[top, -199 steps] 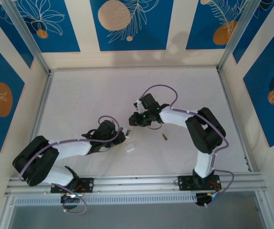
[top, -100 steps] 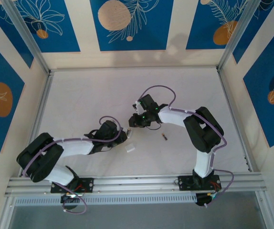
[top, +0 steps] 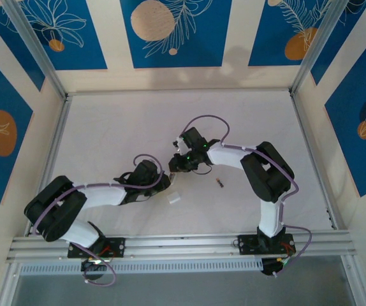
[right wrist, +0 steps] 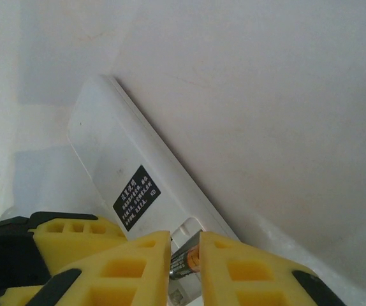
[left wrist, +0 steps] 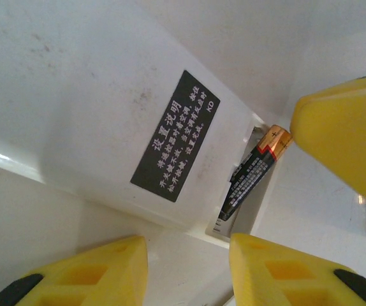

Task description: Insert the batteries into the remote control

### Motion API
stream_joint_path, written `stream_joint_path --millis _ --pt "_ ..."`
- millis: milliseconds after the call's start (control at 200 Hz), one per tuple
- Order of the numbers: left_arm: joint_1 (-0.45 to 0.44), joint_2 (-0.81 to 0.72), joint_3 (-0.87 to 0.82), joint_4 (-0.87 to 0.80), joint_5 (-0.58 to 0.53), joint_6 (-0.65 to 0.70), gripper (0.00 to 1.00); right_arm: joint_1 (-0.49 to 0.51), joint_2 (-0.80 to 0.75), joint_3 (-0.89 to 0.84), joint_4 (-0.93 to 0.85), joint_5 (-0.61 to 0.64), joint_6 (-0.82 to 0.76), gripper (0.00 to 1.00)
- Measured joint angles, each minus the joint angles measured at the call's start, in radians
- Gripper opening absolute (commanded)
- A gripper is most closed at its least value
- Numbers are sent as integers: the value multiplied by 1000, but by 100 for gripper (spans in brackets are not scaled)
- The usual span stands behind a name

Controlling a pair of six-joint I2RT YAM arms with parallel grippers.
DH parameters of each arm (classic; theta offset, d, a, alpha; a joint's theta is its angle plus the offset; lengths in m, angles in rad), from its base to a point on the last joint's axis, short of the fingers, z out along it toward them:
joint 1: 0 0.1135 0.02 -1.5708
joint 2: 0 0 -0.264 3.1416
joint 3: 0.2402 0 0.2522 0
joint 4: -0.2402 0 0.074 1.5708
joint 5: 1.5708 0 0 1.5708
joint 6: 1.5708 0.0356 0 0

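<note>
As the bay (left wrist: 257, 203) lies open, step: seating battery (left wrist: 250, 178) 1 of 2, by my read.
Remote (left wrist: 106, 115): lying flat on the table (top: 119, 127), back face toward both wrist cams, so the bay can be reached from above.
L gripper (left wrist: 188, 247): part open, fingertips beside the remote's thin edge at the bay end. Prob. there to brace it vs. the push.
R gripper (right wrist: 184, 240): nearly closed, pinching the battery at its gold end. That leaves the dark end free to enter 1st.
Battery pose: slanted, dark end down in the bay, gold end up by the bay's rim. Not yet flat.
2nd battery (top: 220, 183): loose on the table by the R arm, apart from the remote.
Cover (top: 174, 198): small white squarish piece, flat on the table just beside the L gripper. It's off, so out of the way.
Materials: remote is smooth matte white plastic w/ rounded corners and faint scuffs. Its label (left wrist: 176, 143) is black w/ white print.
Batteries: glossy cylinders, black wrap, gold band.
Grip parts: fingers (left wrist: 285, 268) are yellow moulded plastic w/ hollow pockets and dark inserts.
</note>
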Motion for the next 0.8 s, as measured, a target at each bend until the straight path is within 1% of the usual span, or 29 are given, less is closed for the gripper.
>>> stream_joint_path --millis 550,800 --pt "-1 5 10 -10 0 1 39 17 0 0 0 -3 1 20" --pt "-1 8 13 -14 -1 2 37 22 0 -8 8 -4 11 20"
